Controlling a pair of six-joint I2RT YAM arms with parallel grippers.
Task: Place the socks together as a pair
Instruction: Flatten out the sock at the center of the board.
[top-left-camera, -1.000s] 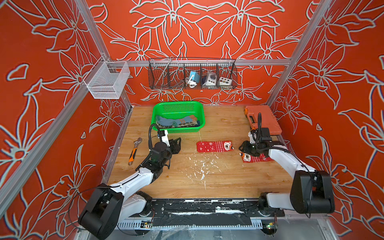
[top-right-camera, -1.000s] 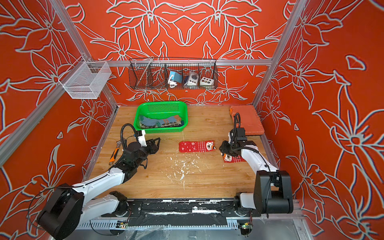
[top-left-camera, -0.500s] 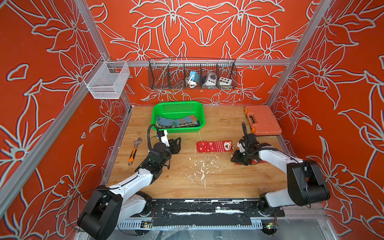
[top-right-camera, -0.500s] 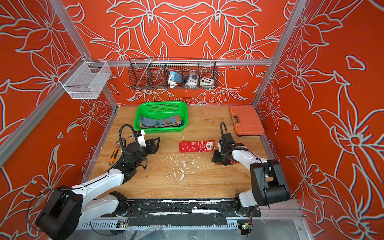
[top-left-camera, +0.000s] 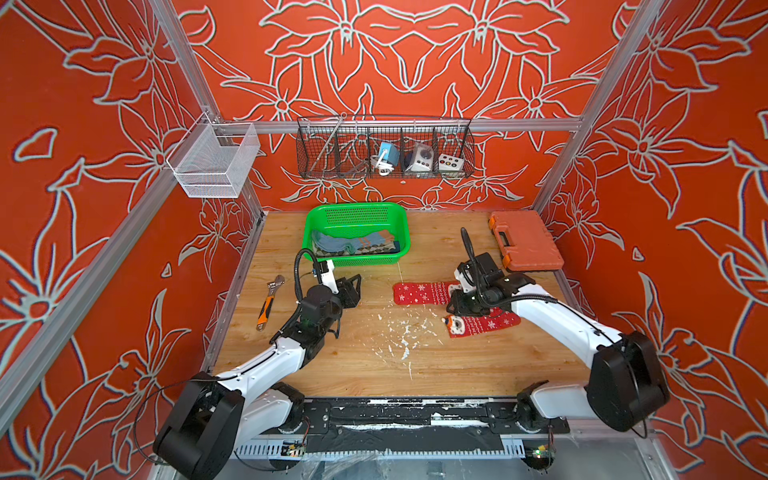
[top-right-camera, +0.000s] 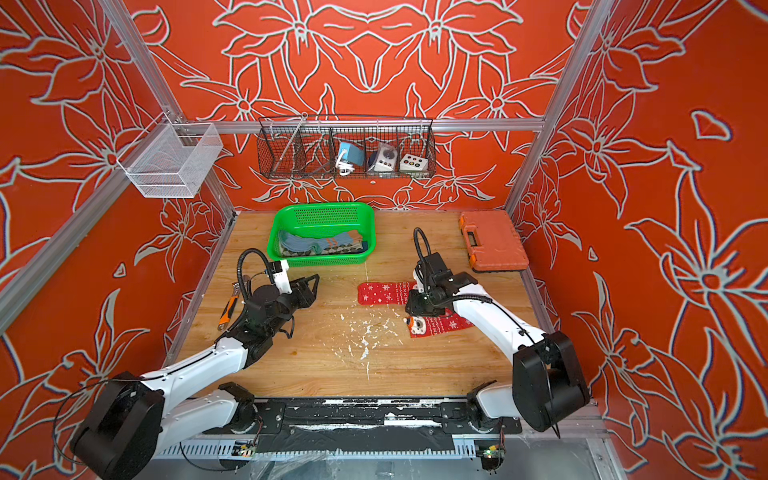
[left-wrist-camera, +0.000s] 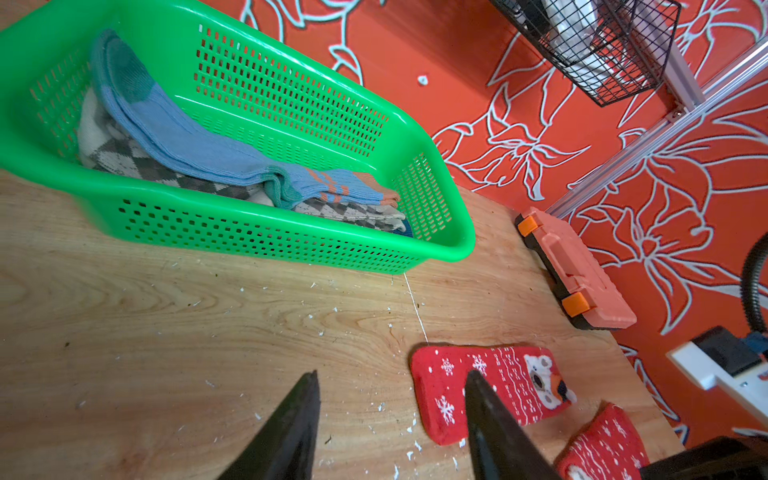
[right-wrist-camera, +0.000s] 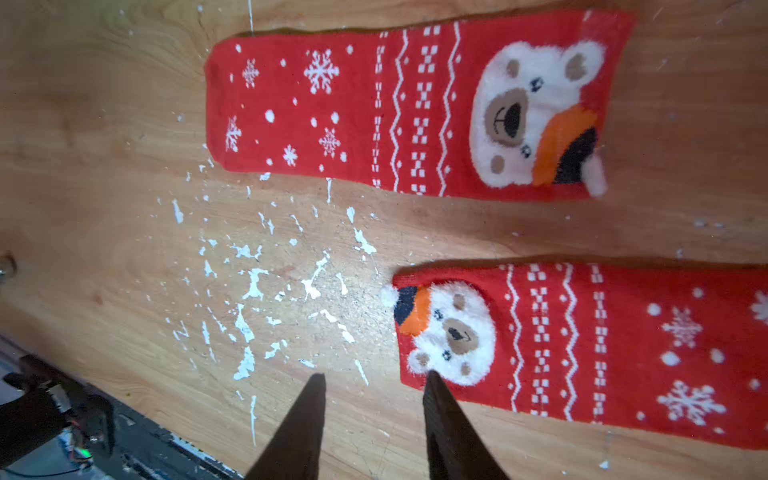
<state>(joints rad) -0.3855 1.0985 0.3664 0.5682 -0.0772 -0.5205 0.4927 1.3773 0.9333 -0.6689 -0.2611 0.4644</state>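
Two red socks with white snowflakes and a polar bear lie flat on the wooden table, side by side with a strip of bare wood between them. One sock (top-left-camera: 419, 293) (right-wrist-camera: 374, 108) is farther back, the other sock (top-left-camera: 482, 324) (right-wrist-camera: 582, 345) is nearer and further right. My right gripper (top-left-camera: 457, 305) (right-wrist-camera: 375, 375) hangs above the gap between them, open and empty; one fingertip (right-wrist-camera: 434, 384) overlaps the bear end of the nearer sock. My left gripper (top-left-camera: 353, 286) (left-wrist-camera: 391, 374) is open and empty over bare wood, left of the socks. Blue socks with orange stripes (top-left-camera: 353, 241) and argyle socks (left-wrist-camera: 137, 162) lie in the green basket (top-left-camera: 316, 224).
An adjustable wrench (top-left-camera: 266, 303) lies near the left edge. An orange tool case (top-left-camera: 525, 241) sits at the back right. White flecks (top-left-camera: 403, 332) dot the table's middle. A black wire rack (top-left-camera: 384, 153) and a white mesh bin (top-left-camera: 212, 162) hang on the walls.
My right gripper has moved left from over the right-hand sock and its jaws have narrowed somewhat. The nearer sock now lies further left and closer to the other. The left arm is still.
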